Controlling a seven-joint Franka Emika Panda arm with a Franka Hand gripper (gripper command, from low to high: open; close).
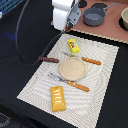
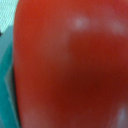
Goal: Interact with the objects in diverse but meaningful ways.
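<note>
Dark worktop (image 1: pixel 107 100) under a pale woven placemat (image 1: pixel 35 82), grey pot (image 1: pixel 93 17) well behind. On the mat: round wooden plate (image 1: pixel 73 68), yellow block (image 1: pixel 74 46) just beyond it, brown sausage (image 1: pixel 49 59) toward the exterior view's left, ridged pastry (image 1: pixel 58 98) at the near edge, fork (image 1: pixel 82 59) and knife (image 1: pixel 69 82) flanking the plate. Red tomato (image 2: pixel 70 65) filling the wrist view, apparently held at the pincer (image 1: pixel 72 24) raised above the mat's far edge; jaws clamped on it. Best lowered slowly and straight over the bare plate, released only once resting, to prevent rolling.
</note>
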